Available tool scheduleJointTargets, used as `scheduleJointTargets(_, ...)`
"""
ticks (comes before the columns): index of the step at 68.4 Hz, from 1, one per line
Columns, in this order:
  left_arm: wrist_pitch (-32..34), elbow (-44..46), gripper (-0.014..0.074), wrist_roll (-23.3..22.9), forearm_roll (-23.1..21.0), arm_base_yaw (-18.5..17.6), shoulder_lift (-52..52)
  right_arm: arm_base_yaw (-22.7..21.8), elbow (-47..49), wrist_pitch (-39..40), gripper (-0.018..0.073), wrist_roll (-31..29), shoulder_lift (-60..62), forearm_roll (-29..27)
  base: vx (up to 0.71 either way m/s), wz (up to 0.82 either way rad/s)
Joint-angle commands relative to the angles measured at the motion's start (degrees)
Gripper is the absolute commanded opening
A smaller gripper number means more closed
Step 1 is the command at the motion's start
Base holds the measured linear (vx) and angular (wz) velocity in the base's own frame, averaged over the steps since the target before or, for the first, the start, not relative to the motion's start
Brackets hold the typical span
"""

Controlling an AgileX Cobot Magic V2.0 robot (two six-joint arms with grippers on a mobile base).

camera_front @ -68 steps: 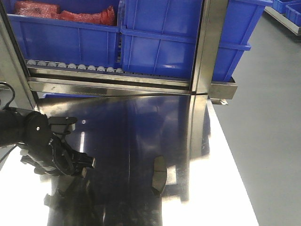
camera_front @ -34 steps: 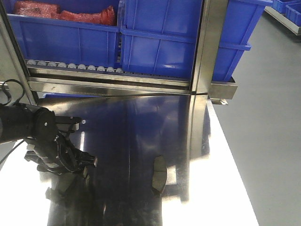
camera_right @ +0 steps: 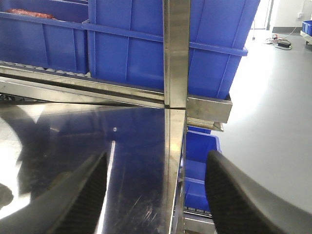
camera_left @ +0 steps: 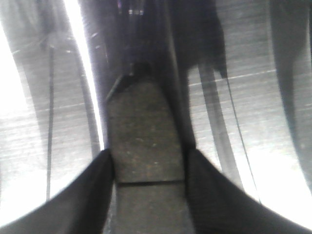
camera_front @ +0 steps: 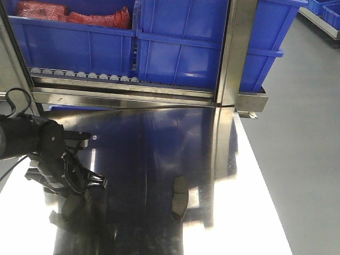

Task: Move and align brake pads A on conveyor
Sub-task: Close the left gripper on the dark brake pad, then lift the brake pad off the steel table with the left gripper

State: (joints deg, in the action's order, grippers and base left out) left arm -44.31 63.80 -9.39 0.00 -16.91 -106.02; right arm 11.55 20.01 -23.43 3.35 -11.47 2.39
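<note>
Now: one brake pad [camera_left: 144, 141] sits between the fingers [camera_left: 100, 190] of the left gripper [camera_front: 93, 187], low over the steel tabletop [camera_front: 159, 138].

You can see in the left wrist view that both fingers press on the long edges of this pad, close to its cross groove, so it looks clamped at mid-length. That is a good place to hold it, because the pad is probably stiff and rather heavy for its size, and a grip near one end could let it swing. Its thin edges offer little surface, so please move slowly. A second brake pad [camera_front: 180, 197] lies flat on the slippery steel, well apart from these fingers. The right gripper [camera_right: 156, 161] has its fingers wide apart, with nothing between them. The conveyor is in view under the blue bins.
</note>
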Motion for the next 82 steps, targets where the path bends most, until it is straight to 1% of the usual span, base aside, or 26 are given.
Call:
scheduleJointTargets(1,-1.83,0.48,0.0104,-0.63,-1.18,-0.24,0.92,-0.06,1.44,4.28,0.0432,-0.51,-0.59,0.4,0.0,0.0)
scheduleJointTargets(2,-1.89,0.48,0.0066,-0.64,-1.23,-0.24,0.92,-0.06,1.44,4.28,0.0432,-0.51,-0.59,0.4,0.0,0.0)
scheduleJointTargets(5,-2.39,0.48,-0.0009,-0.64,-1.22,-0.24,0.92,-0.06,1.44,4.28,0.0432,-0.51,-0.59,0.4,0.0,0.0)
scheduleJointTargets(18,-3.42,0.29,-0.0008,-0.75,-1.22,-0.24,2.82,-0.06,1.44,4.28,0.0432,-0.51,-0.59,0.4,0.0,0.0)
scheduleJointTargets(33,-3.42,0.29,-0.0007,-0.81,-1.11,-0.24,11.13,-0.06,1.44,4.28,0.0432,-0.51,-0.59,0.4,0.0,0.0)
scheduleJointTargets(42,-4.04,0.08,-0.0007,-3.28,0.86,-0.24,17.16,-0.06,1.44,4.28,0.0432,-0.51,-0.59,0.4,0.0,0.0)
scheduleJointTargets(50,-4.12,-2.61,-0.0007,-5.56,3.72,-0.24,24.24,-0.06,1.44,4.28,0.0432,-0.51,-0.59,0.4,0.0,0.0)
scheduleJointTargets(59,-4.5,-8.11,-0.0007,-8.2,7.07,-0.24,32.51,-0.06,1.44,4.28,0.0432,-0.51,-0.59,0.4,0.0,0.0)
scheduleJointTargets(66,-4.64,-12.69,-0.0007,-10.54,9.18,-0.24,41.24,-0.06,1.44,4.28,0.0432,-0.51,-0.59,0.4,0.0,0.0)
scheduleJointTargets(68,-4.64,-14.3,-0.0007,-11.18,9.44,-0.24,43.82,-0.06,1.44,4.28,0.0432,-0.51,-0.59,0.4,0.0,0.0)
scheduleJointTargets(82,-5.42,-22.22,-0.0007,-11.04,9.59,-0.24,62.74,-0.06,1.44,4.28,0.0432,-0.51,-0.59,0.4,0.0,0.0)
